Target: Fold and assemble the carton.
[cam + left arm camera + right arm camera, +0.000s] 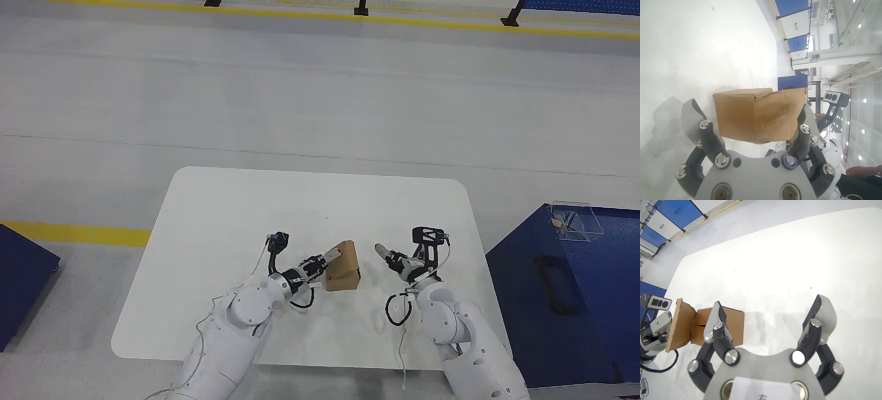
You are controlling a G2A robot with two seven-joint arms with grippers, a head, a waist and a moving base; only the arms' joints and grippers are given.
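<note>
A small brown carton point(345, 268) stands on the white table point(250, 210), toward its near edge. One flap point(680, 323) sticks out on the side facing my left arm. My left gripper point(314, 268) is open and wide around the carton point(757, 117), with one finger point(807, 115) resting against that flap and the other finger point(693, 109) just beside the box wall. My right gripper point(769, 303) is open and empty, hovering over bare table a short way from the carton point(736, 326) on its other side. The left gripper point(659, 323) shows behind the flap in the right wrist view.
A blue cabinet point(560, 290) stands right of the table with a clear box point(572, 220) on top. Another blue unit point(22, 280) is at the left. The table's far half is bare white surface.
</note>
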